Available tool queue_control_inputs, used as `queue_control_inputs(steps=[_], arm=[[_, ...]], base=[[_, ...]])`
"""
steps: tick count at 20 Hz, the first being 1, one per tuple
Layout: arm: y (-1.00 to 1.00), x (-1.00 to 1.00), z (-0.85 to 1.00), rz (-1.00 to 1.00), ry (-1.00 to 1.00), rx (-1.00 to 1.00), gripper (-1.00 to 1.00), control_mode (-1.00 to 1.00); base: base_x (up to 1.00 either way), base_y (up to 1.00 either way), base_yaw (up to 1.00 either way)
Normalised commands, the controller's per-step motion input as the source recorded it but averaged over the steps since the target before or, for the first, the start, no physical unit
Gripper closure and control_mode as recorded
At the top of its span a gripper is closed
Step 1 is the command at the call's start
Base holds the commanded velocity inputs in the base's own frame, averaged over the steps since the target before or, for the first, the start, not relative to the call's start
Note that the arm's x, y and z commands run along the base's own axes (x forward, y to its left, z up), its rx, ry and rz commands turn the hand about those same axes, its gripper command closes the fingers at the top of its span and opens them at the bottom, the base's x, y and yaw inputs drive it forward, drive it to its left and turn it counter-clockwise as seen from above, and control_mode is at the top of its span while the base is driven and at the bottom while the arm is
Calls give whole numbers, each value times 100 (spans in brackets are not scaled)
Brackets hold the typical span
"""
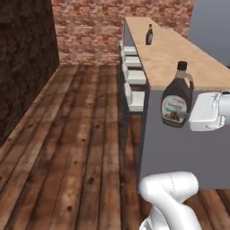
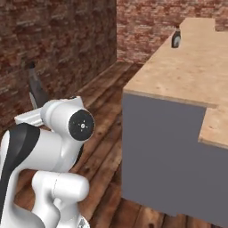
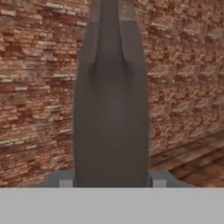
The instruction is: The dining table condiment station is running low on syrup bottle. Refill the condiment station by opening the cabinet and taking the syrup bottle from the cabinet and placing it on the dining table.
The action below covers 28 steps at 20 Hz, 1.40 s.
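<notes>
In the left base view a dark brick wall (image 1: 24, 58) stands at the far left, and a wooden plank floor (image 1: 76, 148) runs back from it to a red brick wall (image 1: 90, 27). Right of the floor a row of white stools (image 1: 134, 76) lines the grey side of the long desk (image 1: 168, 58), whose top is light wood grain. Far along that top stands a small dark bottle (image 1: 149, 34), upright and alone. Nearer, the syrup bottle (image 1: 176, 96) hangs upright in the air in front of the desk's near end, at about the level of its top and not resting on it, with its black cap up and its pale label facing the camera. The tool (image 1: 187, 116) comes in from the right on its white hand and is closed on the lower body of the syrup bottle, about half open around it.

In the hand view the bottle's dark body (image 3: 111, 109) stands upright between the two finger tips (image 3: 65, 180), which press its sides, with brick wall behind.

In the right base view, the desk (image 2: 178, 75) stands at right, its level top stepped in outline.
</notes>
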Motion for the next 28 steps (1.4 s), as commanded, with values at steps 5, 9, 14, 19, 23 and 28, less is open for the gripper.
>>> queue_control_inputs(steps=[5,9,14,19,23,28], arm=[[0,0,0,0,0,0,100,100],[0,0,0,0,0,0,100,100],[0,0,0,0,0,0,100,100],[0,0,0,0,0,0,100,100],[0,0,0,0,0,0,100,100],[0,0,0,0,0,0,100,100]], base=[[50,100,-50],[59,100,-50],[74,82,-47],[78,72,-44],[78,72,-43],[76,81,-43]])
